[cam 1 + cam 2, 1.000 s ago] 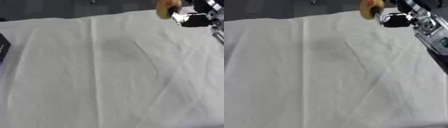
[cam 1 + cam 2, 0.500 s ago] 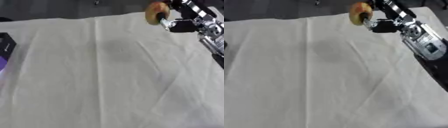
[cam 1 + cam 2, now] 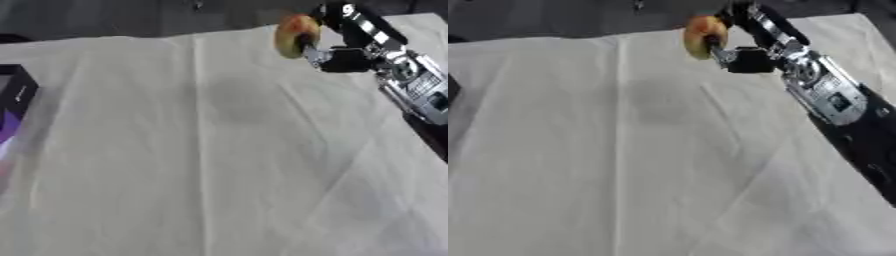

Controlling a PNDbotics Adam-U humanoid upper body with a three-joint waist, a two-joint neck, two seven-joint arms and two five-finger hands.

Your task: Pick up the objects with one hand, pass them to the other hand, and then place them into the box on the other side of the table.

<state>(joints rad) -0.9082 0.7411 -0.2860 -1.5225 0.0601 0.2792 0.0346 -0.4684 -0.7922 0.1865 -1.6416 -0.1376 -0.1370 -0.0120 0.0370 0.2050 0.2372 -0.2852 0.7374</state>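
**Over the far right of the table: fruit held for the handover**

Above the cream cloth-covered table [image 3: 219, 165], the right hand [image 3: 750, 47] grasps a round yellow-orange fruit [image 3: 704, 35], held aloft. No left hand shows. Next, probably, carry it leftward toward the black-and-purple box [image 3: 13, 107].

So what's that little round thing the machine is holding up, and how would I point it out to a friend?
Start at the pale cloth-covered table and follow the black and silver arm coming in from the right up to the right hand near the far edge. In its curled fingers, lifted off the cloth, is a small rounded object, yellow-orange with a reddish blush. It is the only brightly coloured thing there; the dark box sits far left.
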